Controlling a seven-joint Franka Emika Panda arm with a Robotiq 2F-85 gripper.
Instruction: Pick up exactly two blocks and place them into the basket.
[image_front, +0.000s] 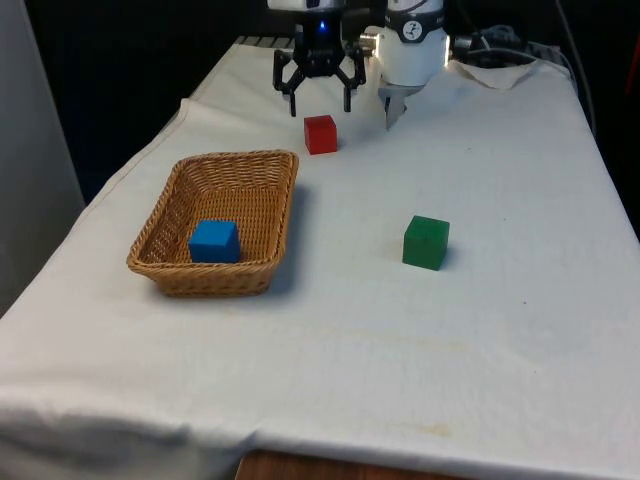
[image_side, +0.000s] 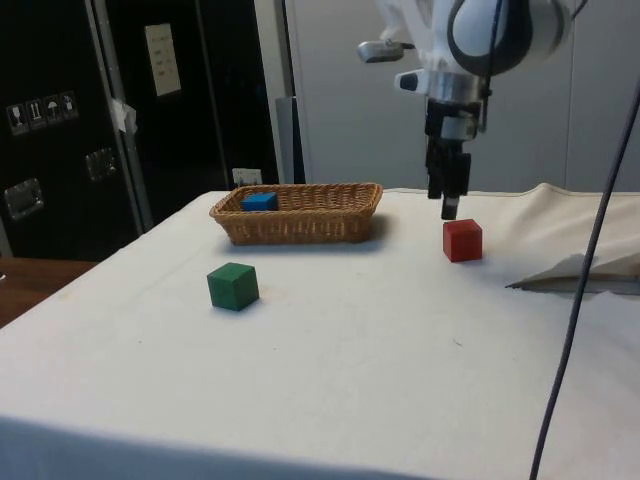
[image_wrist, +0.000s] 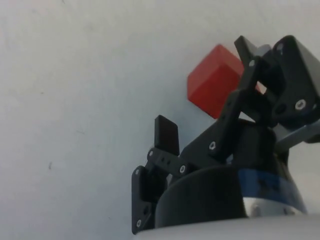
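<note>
green block (image_front: 426, 242) nearest the front camera, well apart from the wicker basket (image_front: 262, 168) | blue block (image_front: 214, 241) inside basket | red block (image_front: 320, 134) just beyond basket's far corner | my gripper (image_front: 320, 100) above red block, fingers spread, holding nothing

Near the top centre of the frame the gripper (image_front: 320, 97) hangs above the white cloth (image_front: 480, 330), its two black fingers spread apart and empty. Just below it a red block (image_front: 320, 134) sits on the cloth, clear of the fingertips. Left of centre is a woven basket (image_front: 262, 172), with a blue block (image_front: 214, 241) lying inside near its lower end. A green block (image_front: 426, 242) stands alone on the cloth right of centre, well apart from the basket and the red block.
</note>
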